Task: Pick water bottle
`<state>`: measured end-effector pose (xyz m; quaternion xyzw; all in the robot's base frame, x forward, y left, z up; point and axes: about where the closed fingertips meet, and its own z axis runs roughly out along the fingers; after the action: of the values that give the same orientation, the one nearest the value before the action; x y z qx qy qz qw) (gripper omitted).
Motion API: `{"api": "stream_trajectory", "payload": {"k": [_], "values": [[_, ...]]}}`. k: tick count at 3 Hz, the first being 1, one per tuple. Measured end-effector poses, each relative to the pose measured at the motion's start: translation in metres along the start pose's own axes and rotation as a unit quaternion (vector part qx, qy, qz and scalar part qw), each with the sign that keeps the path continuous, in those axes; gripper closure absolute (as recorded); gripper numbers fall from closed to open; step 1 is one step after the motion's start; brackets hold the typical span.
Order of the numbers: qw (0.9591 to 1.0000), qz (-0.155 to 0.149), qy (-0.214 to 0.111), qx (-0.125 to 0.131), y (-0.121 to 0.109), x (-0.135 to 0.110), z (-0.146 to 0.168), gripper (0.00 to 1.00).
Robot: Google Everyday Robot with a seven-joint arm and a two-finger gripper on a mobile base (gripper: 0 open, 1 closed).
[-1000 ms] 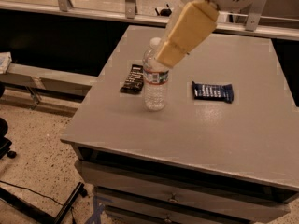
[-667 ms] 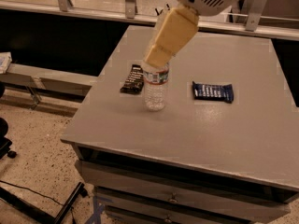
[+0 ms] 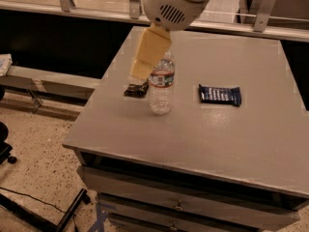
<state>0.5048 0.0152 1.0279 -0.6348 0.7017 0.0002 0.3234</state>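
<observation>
The water bottle (image 3: 161, 90) stands upright on the grey table (image 3: 203, 144), left of its middle. It is clear and ribbed, with a narrow red and blue-green label band; its cap is mostly hidden behind my arm. My gripper (image 3: 143, 70), cream-coloured, hangs from the white wrist housing (image 3: 176, 1) and sits at the bottle's upper left, level with its neck and shoulder. It partly overlaps the bottle's top. I cannot tell whether it touches the bottle.
A flat dark snack wrapper (image 3: 136, 89) lies just left of the bottle, partly behind the gripper. A dark blue wrapper (image 3: 220, 95) lies to the right. Drawers (image 3: 183, 202) sit under the tabletop. A metal railing (image 3: 251, 23) runs behind the table.
My gripper has swung left and down, from above and right of the bottle to its upper left side. The bottle and wrappers have not moved.
</observation>
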Motion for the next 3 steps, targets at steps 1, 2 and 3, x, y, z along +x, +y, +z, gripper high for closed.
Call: {"api": "stream_trajectory", "payload": {"k": [1,2,3], "values": [[0.9996,-0.004,0.026,-0.006,-0.002,-0.001,0.019,0.0],[0.9991,-0.005,0.04,-0.011,-0.003,0.0,0.032,0.0],[0.9986,-0.006,0.051,-0.015,-0.004,0.001,0.041,0.0]]}}
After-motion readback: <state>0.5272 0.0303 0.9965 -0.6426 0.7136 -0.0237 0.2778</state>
